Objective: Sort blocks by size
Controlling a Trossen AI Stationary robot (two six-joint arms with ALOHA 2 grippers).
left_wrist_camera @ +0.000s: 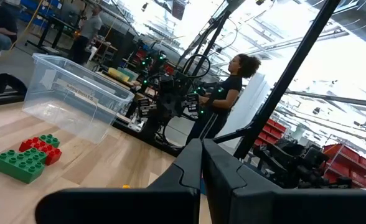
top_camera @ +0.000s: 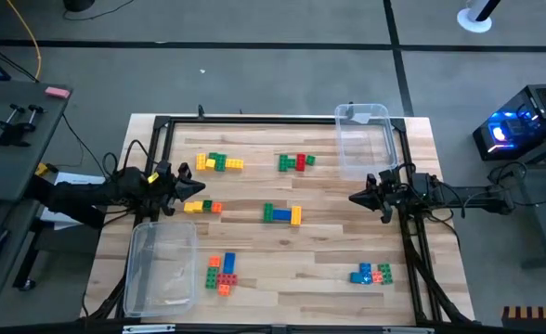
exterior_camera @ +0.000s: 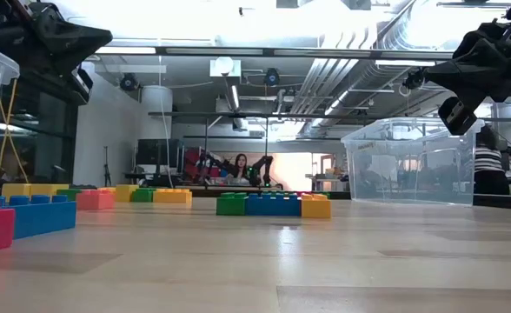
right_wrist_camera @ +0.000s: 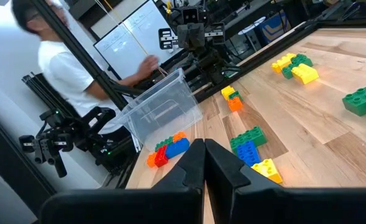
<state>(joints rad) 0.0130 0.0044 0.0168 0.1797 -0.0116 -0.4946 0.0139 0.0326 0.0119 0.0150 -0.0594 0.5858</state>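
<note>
The blocks lie in several small clusters on the wooden table [top_camera: 254, 243]: yellow-green [top_camera: 219, 163], green-red [top_camera: 296, 162], yellow-orange [top_camera: 202, 207], green-blue-yellow [top_camera: 282, 214], orange-blue-green-red [top_camera: 222, 273] and blue-orange-green [top_camera: 371, 274]. My left gripper [top_camera: 201, 188] hangs shut above the table's left side, pointing right, with nothing in it; its shut fingers show in the left wrist view [left_wrist_camera: 201, 148]. My right gripper [top_camera: 351, 197] hangs shut above the right side, pointing left, also with nothing in it [right_wrist_camera: 204, 144]. In the low view both arms are high up, on either side of the green-blue-yellow row [exterior_camera: 273, 205].
A clear plastic bin [top_camera: 363, 139] stands at the far right of the table, another clear bin [top_camera: 162, 264] at the near left. A black frame [top_camera: 254, 121] runs round the table. People stand in the room beyond [left_wrist_camera: 229, 93].
</note>
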